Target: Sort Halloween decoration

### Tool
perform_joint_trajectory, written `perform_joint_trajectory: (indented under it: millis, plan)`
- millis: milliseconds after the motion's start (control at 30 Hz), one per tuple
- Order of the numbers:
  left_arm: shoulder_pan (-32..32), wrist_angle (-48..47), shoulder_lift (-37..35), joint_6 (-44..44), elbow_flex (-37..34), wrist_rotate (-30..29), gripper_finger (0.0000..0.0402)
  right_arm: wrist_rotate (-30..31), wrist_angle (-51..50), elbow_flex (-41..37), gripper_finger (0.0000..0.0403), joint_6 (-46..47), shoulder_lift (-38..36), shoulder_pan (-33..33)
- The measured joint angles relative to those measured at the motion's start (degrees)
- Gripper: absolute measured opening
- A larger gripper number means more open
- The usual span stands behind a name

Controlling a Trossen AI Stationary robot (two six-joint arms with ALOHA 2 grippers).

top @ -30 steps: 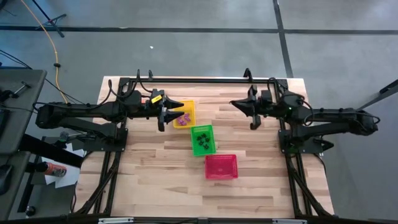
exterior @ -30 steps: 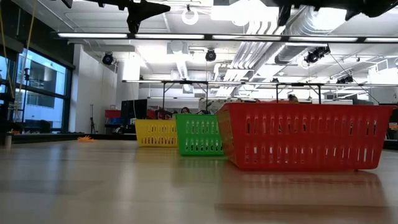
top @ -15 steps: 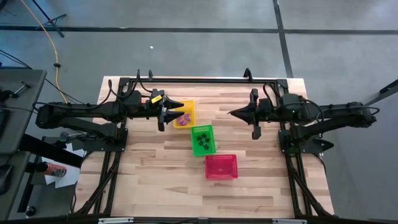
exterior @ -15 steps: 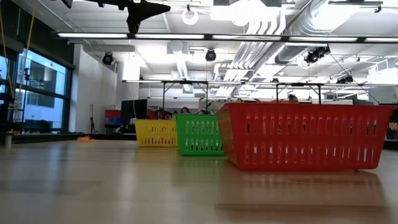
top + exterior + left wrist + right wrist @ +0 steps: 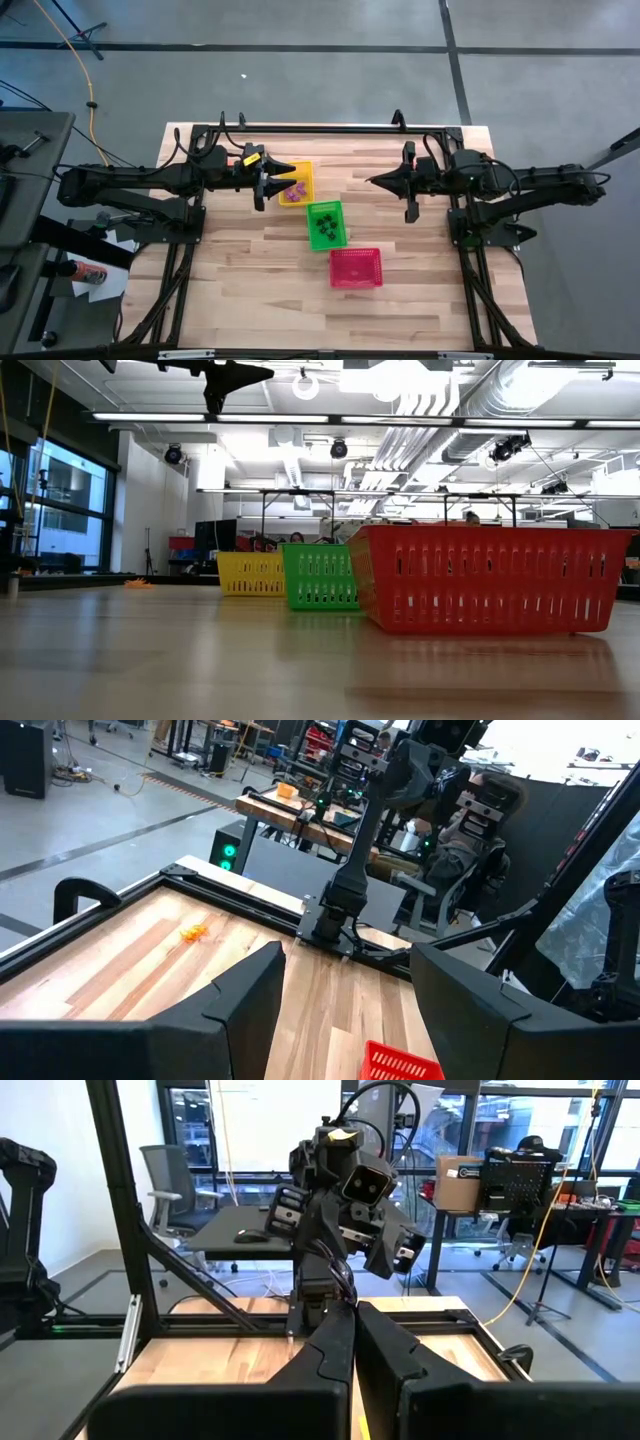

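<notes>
Sorting appears well advanced: purple trinkets [image 5: 294,190] lie in the yellow basket [image 5: 306,170], black trinkets [image 5: 323,227] in the green basket [image 5: 325,207], while the red basket [image 5: 356,267] shows nothing inside from above. One orange trinket [image 5: 193,931] remains loose on the table [image 5: 400,300], near its far right corner. Left tool [image 5: 273,178] hovers at the yellow basket's edge, fingers spread and empty. Right tool [image 5: 383,181] hangs over bare table, fingers closed together on nothing. Judged room: broad clear wood on every side of the diagonal basket row
</notes>
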Motion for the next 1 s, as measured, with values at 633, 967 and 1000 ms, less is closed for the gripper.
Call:
perform_joint_trajectory:
  millis: [633,967,1000]
  plan:
    - [0.02,-0.04,0.0,0.02,-0.02,0.0,0.0209,-0.66,-0.11,5.09,0.0,0.67,9.04,-0.32]
    - [0.01,-0.04,-0.02,0.02,-0.02,-0.02,0.0209,-8.13,-28.31,19.28,0.0,-0.56,27.87,-2.43]
    - [0.01,-0.04,-0.02,0.02,-0.02,-0.01,0.0209,-8.14,-28.99,19.72,0.0,-0.61,29.64,-2.68]
